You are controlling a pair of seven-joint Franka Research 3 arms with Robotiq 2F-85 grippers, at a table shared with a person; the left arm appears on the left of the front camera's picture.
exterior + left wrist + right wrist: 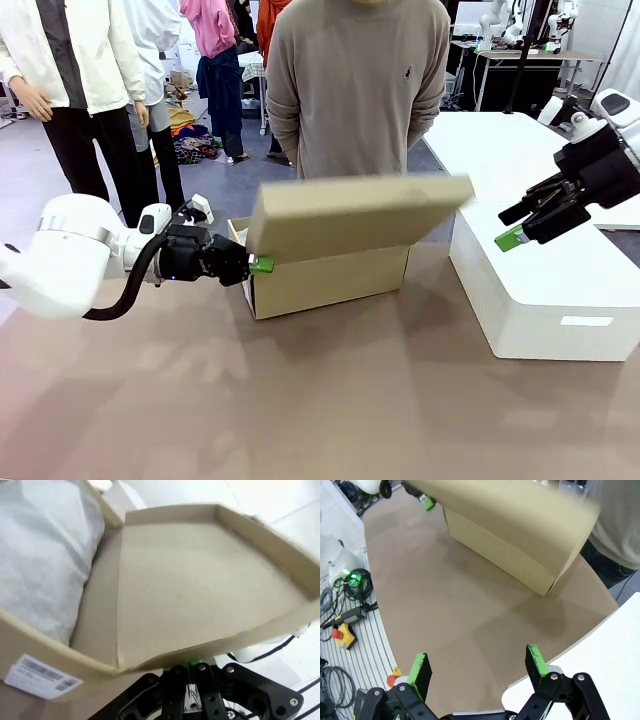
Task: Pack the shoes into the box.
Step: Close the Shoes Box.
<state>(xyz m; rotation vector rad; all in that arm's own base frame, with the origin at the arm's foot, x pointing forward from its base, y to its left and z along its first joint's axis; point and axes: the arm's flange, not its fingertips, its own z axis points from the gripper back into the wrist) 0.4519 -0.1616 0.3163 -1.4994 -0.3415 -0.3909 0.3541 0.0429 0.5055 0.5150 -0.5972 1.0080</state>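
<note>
The brown cardboard box [330, 280] stands mid-table with its flap lid [350, 215] hanging half lowered over it. My left gripper [260, 265] is shut, its green tips right under the lid's front left corner. In the left wrist view the shut gripper [192, 667] touches the rim of the lid [200, 580], and white tissue paper [45, 555] fills the box. The shoes are hidden. My right gripper [520, 228] hangs open and empty above the right side; in its own view the gripper [477, 665] looks down at the table, with the box [495, 545] farther off.
A larger white box [540, 280] sits on the table's right side, under my right gripper. A person [355, 90] stands behind the brown box at the far edge. The brown tabletop [300, 400] stretches bare in front. Cables and an emergency stop [342, 632] lie beside the table.
</note>
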